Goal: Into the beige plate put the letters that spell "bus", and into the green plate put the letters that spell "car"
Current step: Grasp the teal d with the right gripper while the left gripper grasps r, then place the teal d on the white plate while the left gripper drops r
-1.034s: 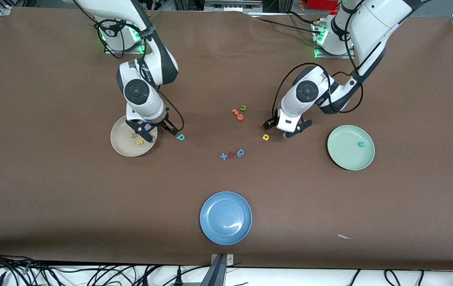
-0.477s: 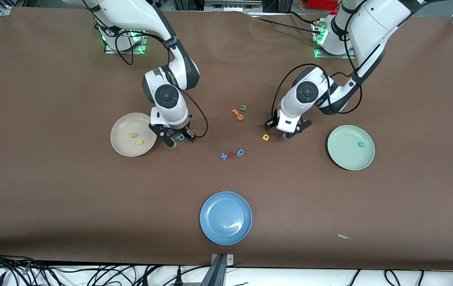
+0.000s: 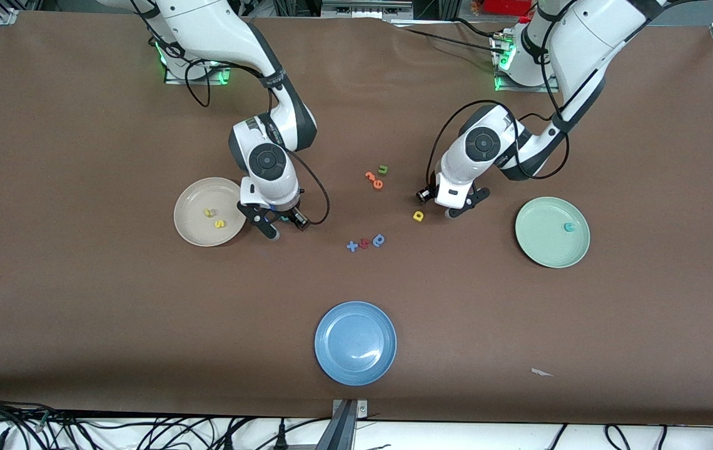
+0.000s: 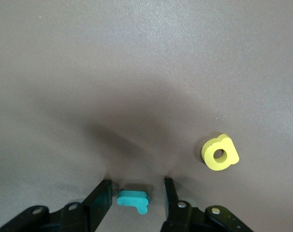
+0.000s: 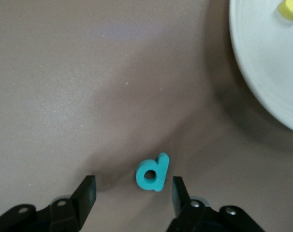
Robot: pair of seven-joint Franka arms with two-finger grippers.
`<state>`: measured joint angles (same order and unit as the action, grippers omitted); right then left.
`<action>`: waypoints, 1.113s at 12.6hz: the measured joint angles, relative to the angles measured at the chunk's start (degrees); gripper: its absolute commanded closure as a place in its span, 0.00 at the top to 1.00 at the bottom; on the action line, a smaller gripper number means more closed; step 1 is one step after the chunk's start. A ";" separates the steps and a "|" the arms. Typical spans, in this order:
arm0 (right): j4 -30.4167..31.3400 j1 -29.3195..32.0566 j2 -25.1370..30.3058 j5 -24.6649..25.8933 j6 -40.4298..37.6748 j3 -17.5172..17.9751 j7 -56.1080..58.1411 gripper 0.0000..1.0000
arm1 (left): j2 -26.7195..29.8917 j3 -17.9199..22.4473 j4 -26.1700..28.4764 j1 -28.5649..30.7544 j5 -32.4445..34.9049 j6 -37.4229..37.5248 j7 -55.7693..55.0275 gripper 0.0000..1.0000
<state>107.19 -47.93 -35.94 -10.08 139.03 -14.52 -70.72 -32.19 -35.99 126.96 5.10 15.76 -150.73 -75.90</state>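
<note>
The beige plate (image 3: 194, 230) holds a yellow "u" (image 3: 208, 212) and a yellow "s" (image 3: 219, 223). Beside it, toward the table's middle, my right gripper (image 3: 284, 225) is down at the table, open, with the teal "b" (image 5: 153, 173) lying flat between its fingers and apart from both. The green plate (image 3: 544, 250) holds the teal "c" (image 3: 570, 227). My left gripper (image 4: 137, 182) is low and open around the teal "r" (image 4: 133, 199), a small gap on each side. The yellow "a" (image 4: 219, 153) lies just beside it.
Orange letters (image 3: 373, 180) and an olive "u" (image 3: 383, 169) lie mid-table, with blue letters (image 3: 366, 242) nearer the front camera. A blue plate (image 3: 355, 342) sits near the front edge. A white scrap (image 3: 541, 372) lies toward the left arm's end.
My right gripper moved from over the beige plate to the teal "b" and came down around it. The left gripper's jaws narrowed around the teal "r".
</note>
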 measured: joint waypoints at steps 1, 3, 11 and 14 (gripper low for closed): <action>0.00 0.17 -0.18 0.00 0.00 -0.06 0.27 0.66 | 0.00 -0.10 -0.18 -0.05 0.00 -0.04 -0.09 0.25; 0.03 0.42 -0.54 0.00 0.01 -0.06 0.63 0.57 | 0.01 -0.10 -0.28 -0.16 0.00 -0.02 -0.17 0.19; -0.34 0.44 -0.37 0.00 -0.06 -0.13 1.34 0.28 | 1.76 0.19 -4.28 0.66 0.07 5.62 -0.24 0.11; -1.03 0.38 0.52 0.01 -4.07 -1.65 5.01 0.28 | 4.62 0.41 -7.83 4.22 0.17 11.44 2.73 0.12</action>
<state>106.16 -47.55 -35.43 -10.07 134.97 -16.17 -65.71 -27.56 -35.59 119.12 9.31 15.93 -139.29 -73.17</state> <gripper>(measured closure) 0.718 0.718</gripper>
